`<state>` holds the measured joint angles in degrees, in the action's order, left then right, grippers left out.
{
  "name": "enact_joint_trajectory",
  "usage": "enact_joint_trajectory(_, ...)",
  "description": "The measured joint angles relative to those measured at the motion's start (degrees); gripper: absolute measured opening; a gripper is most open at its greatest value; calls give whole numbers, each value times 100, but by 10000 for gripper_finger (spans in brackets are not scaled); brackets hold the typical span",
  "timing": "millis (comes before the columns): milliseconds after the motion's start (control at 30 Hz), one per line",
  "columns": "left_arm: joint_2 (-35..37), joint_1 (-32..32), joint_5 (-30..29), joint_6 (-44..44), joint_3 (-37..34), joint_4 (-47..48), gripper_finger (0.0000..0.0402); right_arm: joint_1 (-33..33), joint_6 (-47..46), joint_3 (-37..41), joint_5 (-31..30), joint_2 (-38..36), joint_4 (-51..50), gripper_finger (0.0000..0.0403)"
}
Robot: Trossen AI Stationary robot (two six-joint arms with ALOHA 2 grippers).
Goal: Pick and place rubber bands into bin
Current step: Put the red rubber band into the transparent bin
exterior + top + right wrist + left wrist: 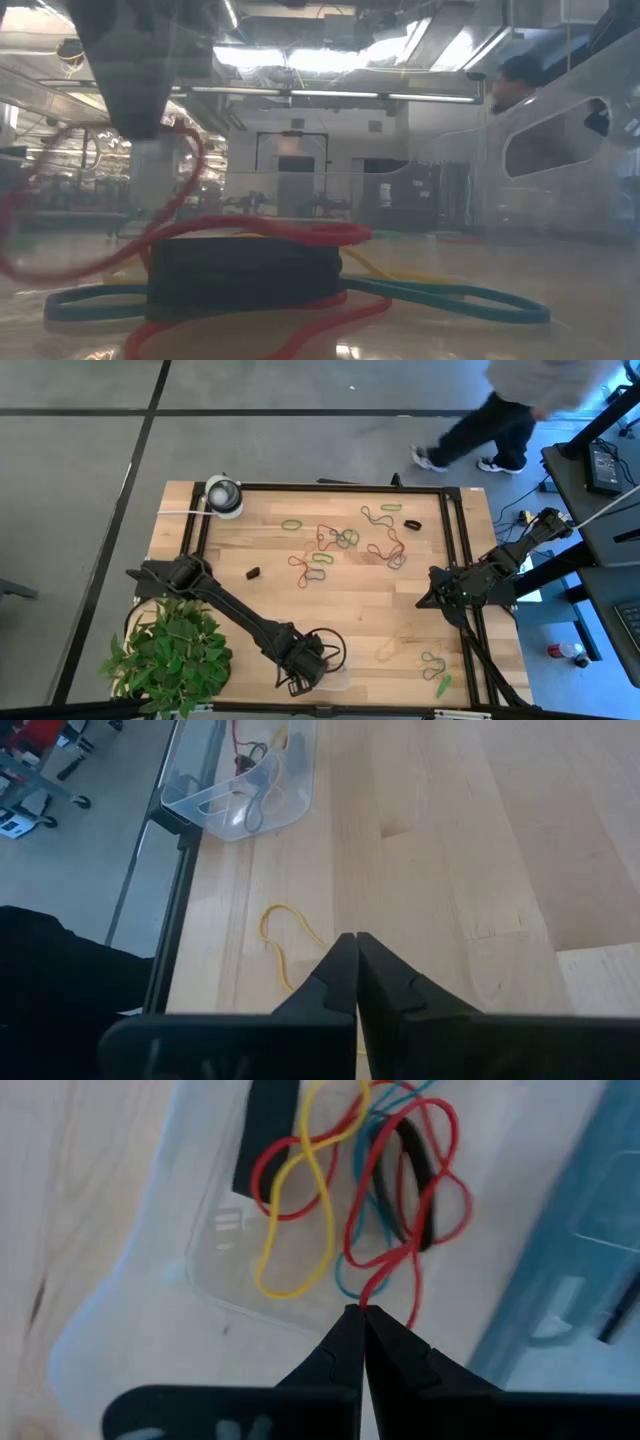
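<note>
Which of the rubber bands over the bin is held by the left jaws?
The red rubber band: its loop end is pinched in the shut left gripper, while the yellow band and blue band lie free in the bin.

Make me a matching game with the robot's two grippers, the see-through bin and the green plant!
Things:
1. left gripper
2. right gripper
3. bin
4. plant

States or places:
A. shut, empty, over bare wood by a yellow rubber band
B. holds several coloured bands
C. table's front left corner
D. shut on a red rubber band over the bin

Pairs: 1-D, 2-A, 3-B, 4-C
</note>
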<state>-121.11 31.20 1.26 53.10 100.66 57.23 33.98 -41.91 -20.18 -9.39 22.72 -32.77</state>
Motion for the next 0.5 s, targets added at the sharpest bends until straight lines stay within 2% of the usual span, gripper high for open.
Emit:
enact_joint_trajectory(200,-34,-57,-15,35,0,0,17,0,-2,0,-4,0,3,3)
enact_joint_trajectory(500,19,-263,-22,-365,0,282,113,0,-134,-1,-15,0,7,3)
